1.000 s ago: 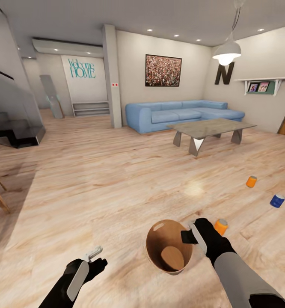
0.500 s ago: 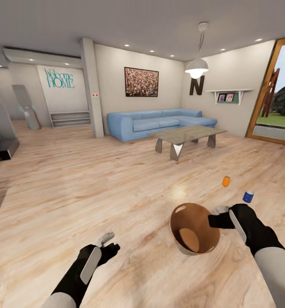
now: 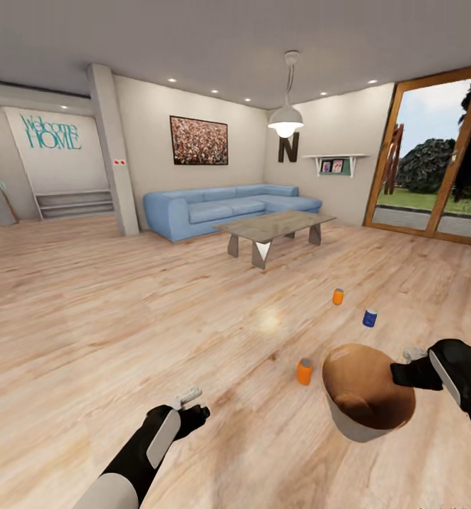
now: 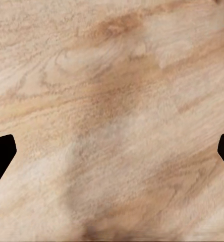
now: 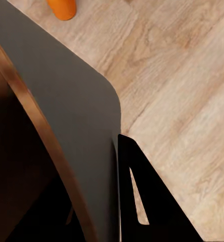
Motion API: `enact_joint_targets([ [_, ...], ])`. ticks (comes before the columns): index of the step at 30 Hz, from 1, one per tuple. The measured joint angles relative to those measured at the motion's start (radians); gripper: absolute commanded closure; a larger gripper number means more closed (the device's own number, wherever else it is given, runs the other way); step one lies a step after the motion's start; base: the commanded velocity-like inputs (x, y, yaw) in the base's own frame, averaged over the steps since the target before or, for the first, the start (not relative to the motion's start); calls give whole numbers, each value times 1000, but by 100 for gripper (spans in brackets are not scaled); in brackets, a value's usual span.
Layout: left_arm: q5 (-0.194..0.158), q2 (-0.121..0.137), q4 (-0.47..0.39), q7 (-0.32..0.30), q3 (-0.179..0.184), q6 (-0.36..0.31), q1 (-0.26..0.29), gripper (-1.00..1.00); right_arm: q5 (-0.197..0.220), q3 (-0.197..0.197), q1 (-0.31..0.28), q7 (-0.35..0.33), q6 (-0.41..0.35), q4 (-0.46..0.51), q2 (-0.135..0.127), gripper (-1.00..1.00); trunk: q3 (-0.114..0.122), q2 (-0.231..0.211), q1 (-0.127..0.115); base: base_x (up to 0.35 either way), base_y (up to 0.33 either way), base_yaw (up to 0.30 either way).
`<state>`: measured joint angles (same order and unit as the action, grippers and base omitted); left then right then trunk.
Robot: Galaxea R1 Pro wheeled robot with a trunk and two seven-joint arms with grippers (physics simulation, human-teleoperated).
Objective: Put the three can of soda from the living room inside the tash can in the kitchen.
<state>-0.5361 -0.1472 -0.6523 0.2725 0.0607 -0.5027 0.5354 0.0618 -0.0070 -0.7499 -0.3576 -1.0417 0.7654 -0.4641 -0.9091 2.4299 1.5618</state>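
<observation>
Three soda cans stand on the wood floor of the living room: an orange one (image 3: 304,371) just left of the trash can, another orange one (image 3: 338,296) farther off, and a dark blue one (image 3: 369,318) beside it. The trash can (image 3: 352,426), grey outside and brown inside, hangs tilted above the floor. My right gripper (image 3: 407,365) is shut on its rim. In the right wrist view a black finger (image 5: 152,201) lies against the grey wall (image 5: 66,101), with an orange can (image 5: 61,7) beyond. My left gripper (image 3: 190,400) is open and empty over bare floor (image 4: 112,151).
A grey low table (image 3: 274,226) and a blue corner sofa (image 3: 221,205) stand ahead. The wood-framed glass door (image 3: 433,162) is at the right, and a pillar (image 3: 112,148) at the left. Wood floor (image 3: 122,318) spreads between me and them.
The camera has swung right, bringing the glass door into view. The bin stays in my right gripper and now sits right of the near orange can. My left arm keeps its pose.
</observation>
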Motion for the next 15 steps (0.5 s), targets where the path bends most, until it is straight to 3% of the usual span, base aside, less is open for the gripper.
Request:
enact_joint_targets([
  [2,2,2,5,-11,25,1,-2,-100,16,2,1,-1,-3,-48,1,100,-1,0,0,297,0,-284],
  [3,2,3,13,-17,51,1,-2,-100,14,2,1,0,-2,-45,1,100,-1,0,0,320,0,-281],
  [5,2,4,19,-20,65,1,-3,-100,17,1,0,-1,-2,-29,0,100,-2,0,0,332,0,-280],
  [8,3,4,24,-22,76,1,-3,-100,31,1,0,-5,-4,-31,0,100,-4,0,0,341,-28,-239],
  [12,4,5,26,-22,80,1,-3,-100,2,0,0,-26,0,-28,-1,100,-5,0,0,345,-88,-91],
  [15,4,5,28,-22,81,1,-3,-100,38,0,0,-54,-3,-23,0,100,-5,0,0,344,-133,-20],
])
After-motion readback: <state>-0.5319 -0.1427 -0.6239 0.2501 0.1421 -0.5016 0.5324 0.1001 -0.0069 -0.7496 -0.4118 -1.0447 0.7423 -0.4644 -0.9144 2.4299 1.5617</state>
